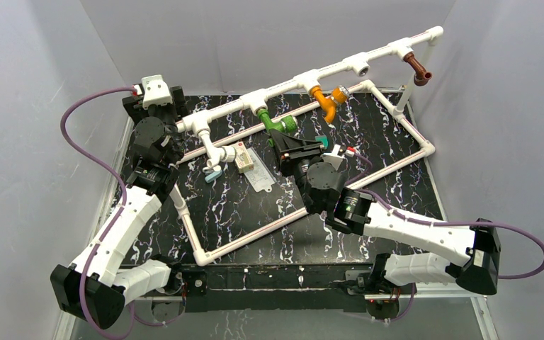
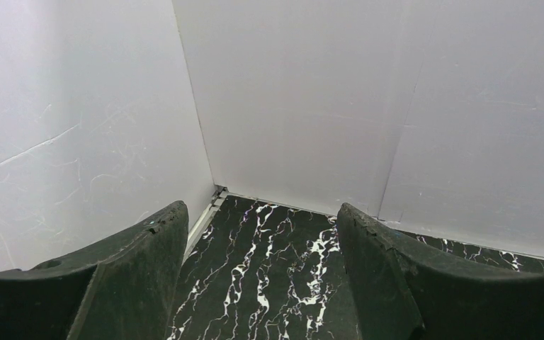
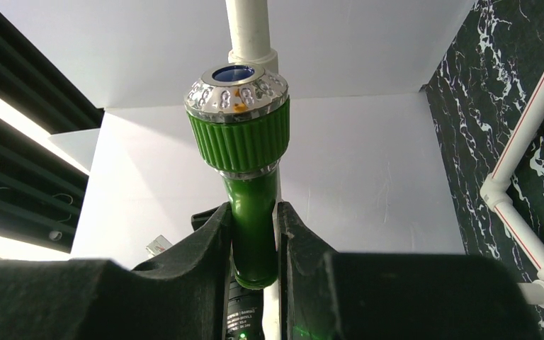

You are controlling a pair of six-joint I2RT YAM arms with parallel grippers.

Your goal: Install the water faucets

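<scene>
Black fingers (image 3: 216,248) of the right gripper (image 3: 255,227) are clamped on the stem of the green faucet (image 3: 244,134). Its ribbed knob with a silvery cap stands above them, with a white tube rising behind it. From above, this gripper (image 1: 288,142) sits over the far middle of the table (image 1: 241,205), and the green faucet (image 1: 278,124) meets a tee socket of the long white pipe (image 1: 290,85).

That pipe runs from near the left edge up toward the far right corner. The sockets along it hold:
- the white faucet (image 1: 219,152), hanging at the left end;
- the green one, next along;
- the orange faucet (image 1: 326,99), its knob beside it;
- the brown faucet (image 1: 418,69), at the right end.

One open socket (image 1: 360,68) lies between the orange and the brown.

Under the pipe a thin white frame (image 1: 255,230) lies on the marbled surface. Inside it, just beside the white faucet, are a small teal piece (image 1: 213,175), a pale block (image 1: 244,161) and a clear flat tag (image 1: 261,177). The right arm reaches across the frame's near rail.

The left gripper (image 2: 261,219) points into the far left corner, its jaws wide apart with only table and wall between them.
</scene>
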